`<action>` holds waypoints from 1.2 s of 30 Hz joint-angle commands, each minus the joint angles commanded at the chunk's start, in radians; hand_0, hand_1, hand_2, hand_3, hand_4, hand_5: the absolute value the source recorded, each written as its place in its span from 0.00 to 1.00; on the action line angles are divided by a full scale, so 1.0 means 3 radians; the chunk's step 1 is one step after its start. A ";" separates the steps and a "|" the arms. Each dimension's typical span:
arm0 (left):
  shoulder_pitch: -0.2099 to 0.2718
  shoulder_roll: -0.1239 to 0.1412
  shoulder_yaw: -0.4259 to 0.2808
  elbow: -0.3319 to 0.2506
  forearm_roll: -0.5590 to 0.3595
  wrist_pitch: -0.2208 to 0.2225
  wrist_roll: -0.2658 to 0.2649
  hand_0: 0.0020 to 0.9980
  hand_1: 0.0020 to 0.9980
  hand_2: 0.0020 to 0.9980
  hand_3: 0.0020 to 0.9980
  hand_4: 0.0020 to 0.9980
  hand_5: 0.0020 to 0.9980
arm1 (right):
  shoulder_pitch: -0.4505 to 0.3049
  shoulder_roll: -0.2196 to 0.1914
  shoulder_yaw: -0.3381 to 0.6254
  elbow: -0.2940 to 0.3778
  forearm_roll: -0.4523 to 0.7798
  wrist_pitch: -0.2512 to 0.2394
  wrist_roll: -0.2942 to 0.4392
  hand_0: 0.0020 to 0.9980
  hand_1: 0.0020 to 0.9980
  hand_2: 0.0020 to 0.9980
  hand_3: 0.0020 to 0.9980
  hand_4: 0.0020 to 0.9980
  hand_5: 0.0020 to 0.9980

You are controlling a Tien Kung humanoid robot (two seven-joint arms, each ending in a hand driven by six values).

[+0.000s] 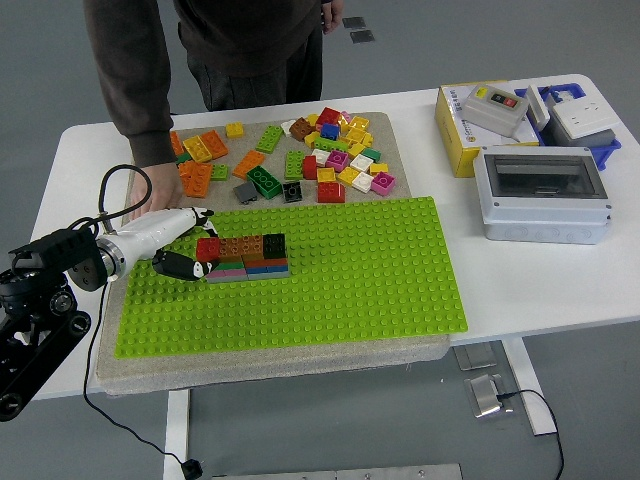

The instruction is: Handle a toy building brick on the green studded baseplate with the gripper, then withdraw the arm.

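The left robot hand (pixel 185 243) is seen low over the left end of the green baseplate (pixel 340 275), its white and black fingers (pixel 176 265) reaching to the left end of a small block of stacked bricks (pixel 243 257). The fingertips are placed at the red brick (pixel 209 248) at that end, above and below it, but whether it is actually gripped cannot be told. The block is made of red, brown and black bricks on top, with grey, green, blue and red-brown ones beneath, and is pressed onto the baseplate near its upper left part. The baseplate is laid on a beige mat (pixel 270 352) on the white worktop (pixel 560 270). Beyond it, loose bricks (pixel 300 155) of many colours are scattered over the far part of the mat. A person's hand (pixel 158 190) is rested on the mat's left edge, just behind the robot hand. At the right, a grey box with a clear lid (pixel 545 192) and a yellow box (pixel 480 128) are set well apart from the bricks
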 joint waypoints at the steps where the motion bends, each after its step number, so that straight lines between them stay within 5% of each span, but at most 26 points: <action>1: 0.0000 0.0001 0.0000 -0.0001 0.0001 0.0000 0.0000 1.00 1.00 0.99 0.61 0.66 0.28 | 0.0000 0.0000 0.0000 0.0000 0.0000 0.0000 0.0000 0.64 0.58 0.55 0.80 0.69 1.00; 11: -0.0006 0.0006 -0.0003 -0.0006 0.0002 -0.0004 0.0004 1.00 0.99 0.99 0.62 0.66 0.28 | 0.0002 -0.0002 0.0002 0.0000 -0.0002 0.0002 -0.0001 0.64 0.58 0.55 0.80 0.69 1.00; 18: -0.0011 0.0003 -0.0008 0.0011 -0.0002 0.0000 0.0006 1.00 1.00 1.00 0.73 0.67 0.28 | 0.0005 -0.0003 -0.0001 0.0000 -0.0003 0.0003 0.0001 0.64 0.58 0.55 0.80 0.69 1.00; 36: -0.0021 -0.0002 -0.0005 0.0024 -0.0010 0.0004 -0.0006 1.00 1.00 0.99 0.73 0.68 0.29 | 0.0009 -0.0004 -0.0020 0.0000 0.0013 0.0003 0.0005 0.64 0.57 0.55 0.80 0.68 1.00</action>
